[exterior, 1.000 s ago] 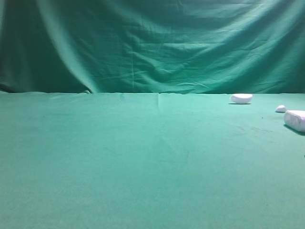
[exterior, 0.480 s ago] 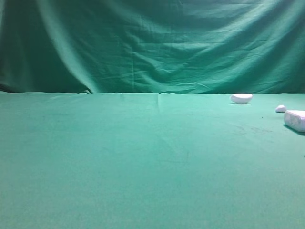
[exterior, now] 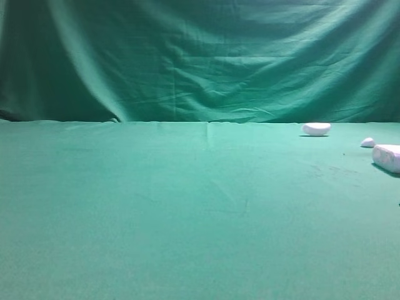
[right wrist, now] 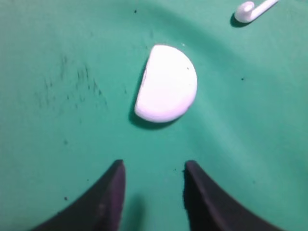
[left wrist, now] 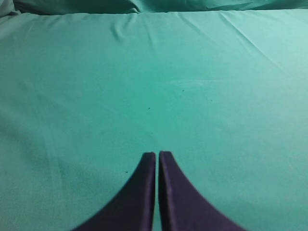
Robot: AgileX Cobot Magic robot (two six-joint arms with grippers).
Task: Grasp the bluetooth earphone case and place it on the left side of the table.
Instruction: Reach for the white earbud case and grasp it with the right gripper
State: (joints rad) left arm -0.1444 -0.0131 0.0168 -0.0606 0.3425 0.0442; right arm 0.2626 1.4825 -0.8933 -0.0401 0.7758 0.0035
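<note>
The bluetooth earphone case (exterior: 388, 157) is a smooth white oblong lying at the right edge of the green table (exterior: 187, 206), partly cut off by the frame. In the right wrist view the case (right wrist: 166, 84) lies on the cloth just ahead of my right gripper (right wrist: 154, 166). That gripper is open and empty, with the case a short way beyond its fingertips and in line with the gap. My left gripper (left wrist: 157, 155) is shut and empty over bare green cloth. Neither gripper shows in the exterior view.
A flatter white half-moon piece (exterior: 316, 129) lies farther back on the right. A tiny white earbud (exterior: 368, 142) lies beside the case and shows in the right wrist view (right wrist: 252, 9) too. Dark smudges (right wrist: 72, 86) mark the cloth left of the case. A green backdrop (exterior: 200, 56) hangs behind.
</note>
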